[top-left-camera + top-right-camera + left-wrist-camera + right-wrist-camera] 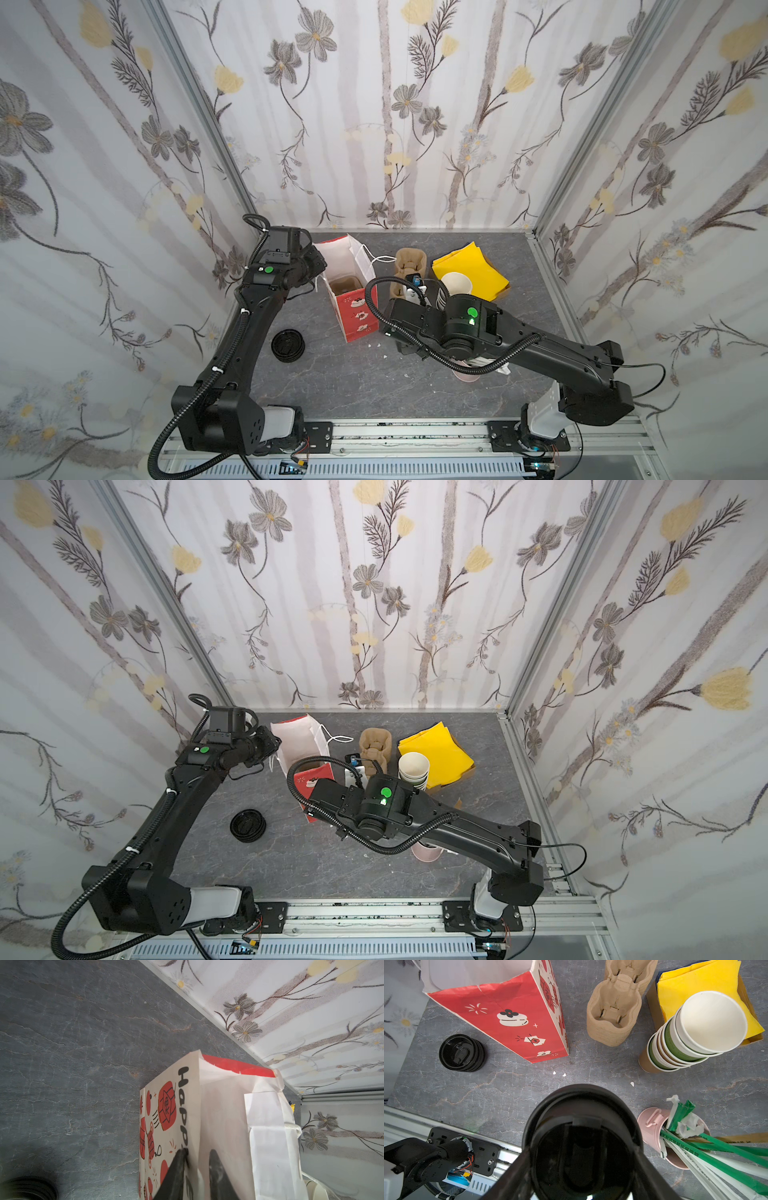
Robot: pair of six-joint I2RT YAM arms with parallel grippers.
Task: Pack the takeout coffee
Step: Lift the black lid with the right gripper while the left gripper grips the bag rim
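At about 11 o'clock on the table, counting 12 as the back wall, the bag (353, 309) stands upright with its mouth gaping. The left gripper (197, 1150) is at the rim on the bag's 9 o'clock side. I'd say the reason is plain: to hold that wall out and steady, so the mouth is wide for a drop from above. Its 2 fingers (178, 1167) straddle the paper, 1 on the printed outside and 1 on the white lining, with only a narrow gap between them. Whether they already pinch the wall I cannot tell.

The coffee (581, 1105) is in the right gripper (581, 1149), just beside the bag at roughly 4 o'clock from it, and seems lifted clear of the table. Both top views hide it under the arm. The wrist view looks straight down on its black lid, so the cup hangs upright. I take that to be the point: nothing spills, and it can go into the bag bottom first. The jaws stand middling wide, pressed to 2 opposite sides of the cup.

Something brown lies at the bag's bottom in both top views, perhaps a carrier like the stack (410, 264) at 12 o'clock. Spare lids (287, 343) sit at 8 o'clock, cups (455, 286) and napkins (473, 266) toward 1 o'clock, and straws (716, 1147) near 5.
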